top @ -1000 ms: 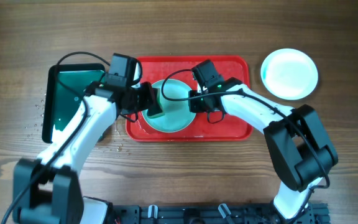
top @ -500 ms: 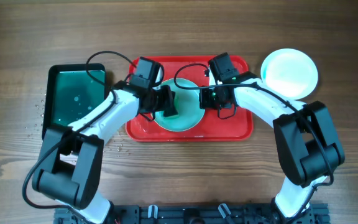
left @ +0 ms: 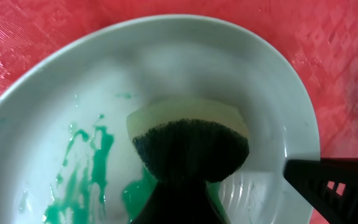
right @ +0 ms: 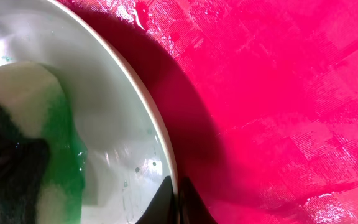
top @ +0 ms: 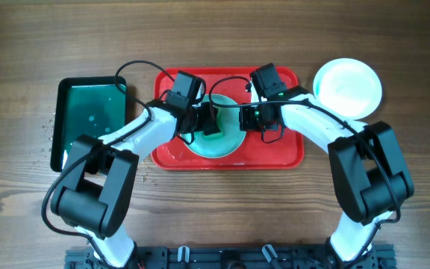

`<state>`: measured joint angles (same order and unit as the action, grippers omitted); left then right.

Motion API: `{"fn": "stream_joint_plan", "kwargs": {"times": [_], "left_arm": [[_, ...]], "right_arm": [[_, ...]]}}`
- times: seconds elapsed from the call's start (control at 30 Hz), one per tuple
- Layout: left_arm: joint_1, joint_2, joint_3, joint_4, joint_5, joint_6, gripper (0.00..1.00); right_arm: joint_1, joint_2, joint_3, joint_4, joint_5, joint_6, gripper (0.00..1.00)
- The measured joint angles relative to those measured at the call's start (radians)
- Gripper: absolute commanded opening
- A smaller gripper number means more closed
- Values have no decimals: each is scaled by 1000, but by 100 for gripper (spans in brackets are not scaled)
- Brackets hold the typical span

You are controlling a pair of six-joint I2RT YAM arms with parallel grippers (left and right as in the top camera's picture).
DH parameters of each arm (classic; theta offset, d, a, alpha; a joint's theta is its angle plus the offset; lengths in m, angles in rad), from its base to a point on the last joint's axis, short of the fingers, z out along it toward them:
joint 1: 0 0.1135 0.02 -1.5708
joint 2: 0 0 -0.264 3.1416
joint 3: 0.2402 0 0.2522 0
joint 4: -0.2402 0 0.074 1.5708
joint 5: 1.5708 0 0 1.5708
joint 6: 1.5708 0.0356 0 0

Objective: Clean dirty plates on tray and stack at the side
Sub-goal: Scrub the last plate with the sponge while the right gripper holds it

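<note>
On the red tray (top: 275, 153) lies one pale turquoise plate (top: 226, 143), wet and smeared with teal (left: 82, 180). My left gripper (top: 210, 119) is shut on a sponge (left: 188, 140), yellow with a dark scouring face, pressed into the plate's bowl (left: 185, 56). At the plate's right rim (right: 146, 109) my right gripper (right: 176, 200) is shut, one finger inside and one outside. The sponge (right: 27, 134) shows at the left of the right wrist view, with green suds. A second plate (top: 348, 88), pale and clean-looking, rests on the table right of the tray.
A smaller dark green tray (top: 90, 119) holding teal liquid stands on the table left of the red tray. Water drops speckle the wood by its left edge (top: 47, 131). The left arm's cable arches over the red tray's back left corner.
My right gripper has closed on the plate's rim. My left gripper has carried the sponge rightward across the plate, and the plate has shifted slightly right on the tray.
</note>
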<state>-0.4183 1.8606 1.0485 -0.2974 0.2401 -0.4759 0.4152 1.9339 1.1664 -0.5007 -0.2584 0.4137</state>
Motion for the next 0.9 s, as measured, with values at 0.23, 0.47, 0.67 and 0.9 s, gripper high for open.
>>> {"fn": "stream_joint_plan", "kwargs": {"times": [0.23,0.47,0.67,0.9], "left_arm": [[-7,-37,0,-56,-229,8,4],[-6,-107,0,-94,-422,98,4],[-7,-185,0,-81,-212,84,4],[-33,-82,0,-36,-35,13,4]], "right_arm": [[0,0,0,0,-1,0,4],[1,0,0,4,-4,0,4],[1,0,0,5,-4,0,4],[1,0,0,7,-4,0,4]]}}
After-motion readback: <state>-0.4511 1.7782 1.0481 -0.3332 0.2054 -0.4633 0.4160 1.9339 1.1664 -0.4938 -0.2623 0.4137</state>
